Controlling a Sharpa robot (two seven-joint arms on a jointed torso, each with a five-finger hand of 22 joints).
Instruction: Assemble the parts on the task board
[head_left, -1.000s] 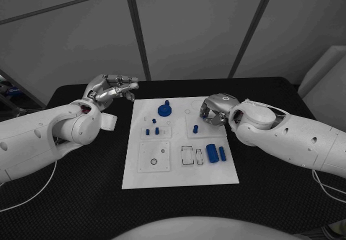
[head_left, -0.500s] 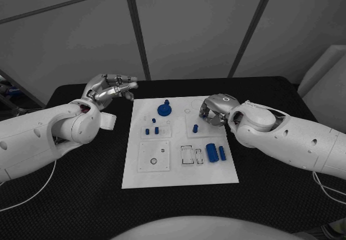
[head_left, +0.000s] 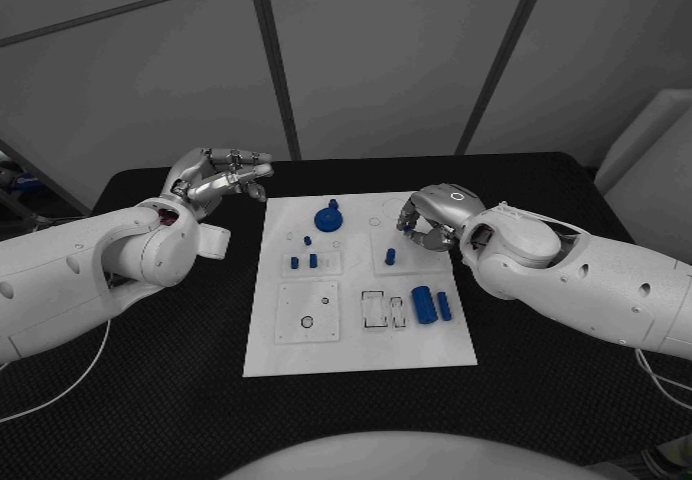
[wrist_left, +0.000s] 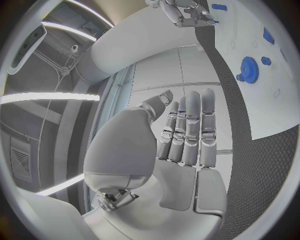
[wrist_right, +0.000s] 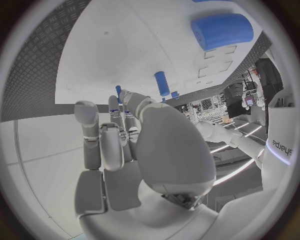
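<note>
I see the task board (head_left: 361, 340) mid-surface (head_left: 173, 400). Gear (head_left: 330, 219) at board's far end, two pegs (head_left: 303, 262) just nearer me. Single peg (head_left: 389, 257) right of those. Cylinder (head_left: 424, 304) w/ slim bar (head_left: 446, 307) beside it, near-right of board. Left hand (head_left: 216, 180) off board's far-left corner; right hand (head_left: 433, 222) over far-right edge.

The worktop (head_left: 173, 400) is black with a fine textured surface. The white task board (head_left: 361, 345) lies flat at its centre, long side running away from the robot, dark surface exposed on every side.
</note>
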